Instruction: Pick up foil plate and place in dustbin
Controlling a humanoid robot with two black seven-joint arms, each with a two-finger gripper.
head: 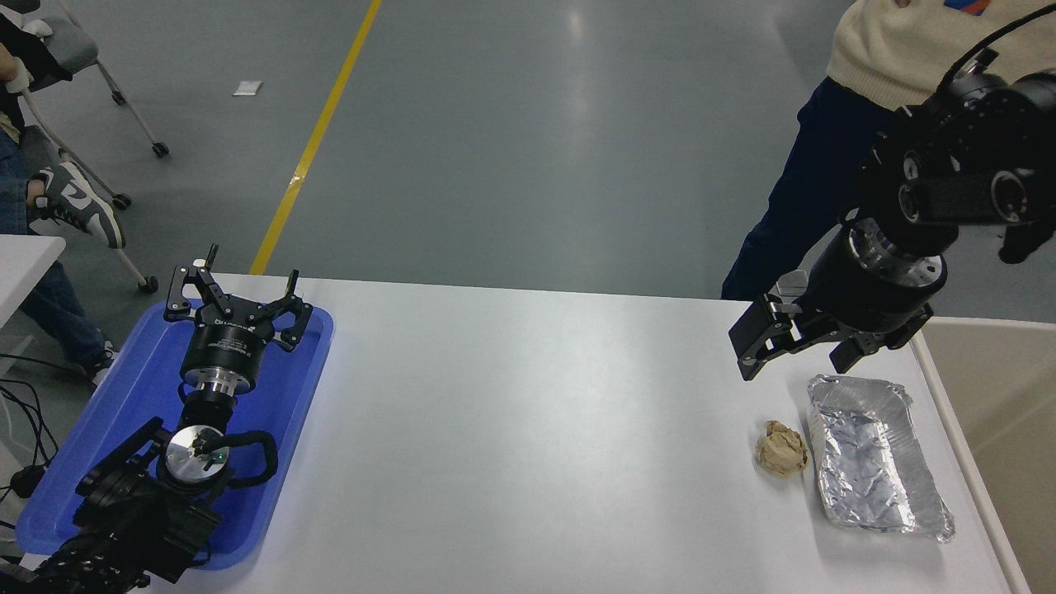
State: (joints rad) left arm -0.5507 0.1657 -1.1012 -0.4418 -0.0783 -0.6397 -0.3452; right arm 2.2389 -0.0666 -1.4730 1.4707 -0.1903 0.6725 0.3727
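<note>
The foil plate (876, 452) lies flat on the white tabletop (528, 429) at about four o'clock, near the right edge. A crumpled paper ball (781, 448) sits just beside it, at its nine o'clock. The right end effector (796, 342) hangs above the plate's twelve o'clock end, fingers spread wide, holding nothing. The dustbin (998, 396) stands off the tabletop's right edge. The left end effector (235, 301) rests spread over a blue tray (124, 396) at eight o'clock.

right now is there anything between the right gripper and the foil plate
No. In the head view the open right gripper hangs above the foil plate's far end; only bare table shows between.
</note>
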